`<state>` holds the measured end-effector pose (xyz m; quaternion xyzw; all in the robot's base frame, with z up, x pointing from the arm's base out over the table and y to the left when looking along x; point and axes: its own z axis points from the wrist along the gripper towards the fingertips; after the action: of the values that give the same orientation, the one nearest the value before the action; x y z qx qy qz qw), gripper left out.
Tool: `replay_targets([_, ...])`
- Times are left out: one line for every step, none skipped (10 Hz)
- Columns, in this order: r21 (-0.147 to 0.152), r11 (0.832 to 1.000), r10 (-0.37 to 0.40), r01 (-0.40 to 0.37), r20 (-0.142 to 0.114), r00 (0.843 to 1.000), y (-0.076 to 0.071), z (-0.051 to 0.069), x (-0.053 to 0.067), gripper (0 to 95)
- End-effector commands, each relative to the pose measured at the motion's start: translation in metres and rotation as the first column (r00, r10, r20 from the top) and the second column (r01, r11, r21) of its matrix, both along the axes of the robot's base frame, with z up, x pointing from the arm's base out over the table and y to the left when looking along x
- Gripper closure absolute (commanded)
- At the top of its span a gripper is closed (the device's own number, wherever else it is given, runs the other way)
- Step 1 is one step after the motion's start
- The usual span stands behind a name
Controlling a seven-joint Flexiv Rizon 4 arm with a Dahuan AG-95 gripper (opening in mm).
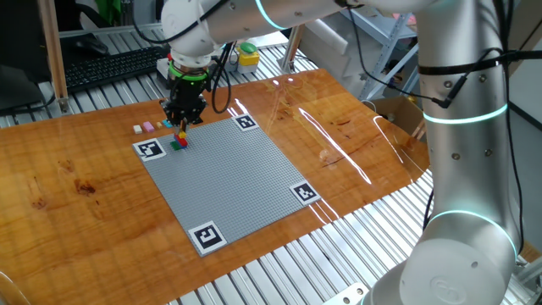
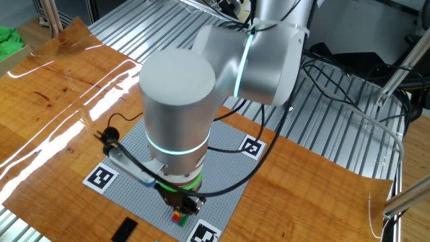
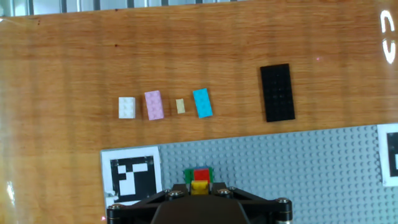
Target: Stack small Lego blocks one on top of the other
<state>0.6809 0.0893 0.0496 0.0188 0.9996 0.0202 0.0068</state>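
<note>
A small stack stands on the grey baseplate (image 1: 229, 174) by its marker-tag corner: a green brick (image 3: 189, 174) at the bottom, red and blue bricks on it, and a yellow brick (image 3: 200, 185) on top. The stack also shows in one fixed view (image 1: 179, 140) and in the other fixed view (image 2: 178, 217). My gripper (image 1: 183, 124) is straight above the stack, and its dark fingers close in on both sides of the yellow brick. On the wood beyond lie loose white (image 3: 127, 107), pink (image 3: 153, 104), small tan (image 3: 180, 106) and blue (image 3: 202, 102) bricks.
A flat black plate (image 3: 277, 92) lies on the wood to the right of the loose row. Black-and-white marker tags (image 1: 151, 150) sit at the baseplate's corners. A yellow object (image 1: 247, 55) stands behind the table. My arm's large body hangs over the baseplate (image 2: 178, 101).
</note>
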Motion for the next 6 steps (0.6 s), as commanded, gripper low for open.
replay_targets([-0.002, 1.0, 0.007, -0.007, 0.003, 1.0, -0.0001, -0.003, -0.0009, 95.0])
replay_targets([-0.002, 1.0, 0.009, -0.009, 0.004, 1.0, -0.0001, -0.0044, -0.0006, 95.0])
replay_targets([-0.004, 1.0, 0.011, -0.011, 0.003, 1.0, -0.0001, -0.0045, -0.0006, 95.0])
replay_targets([-0.006, 1.0, 0.014, -0.014, 0.003, 1.0, -0.0003, -0.0045, -0.0005, 95.0])
replay_targets([-0.008, 1.0, 0.025, -0.025, 0.001, 1.0, -0.0004, -0.0047, -0.0004, 95.0])
replay_targets([-0.015, 0.999, 0.037, -0.037, -0.003, 0.999, -0.0009, -0.005, -0.0002, 95.0])
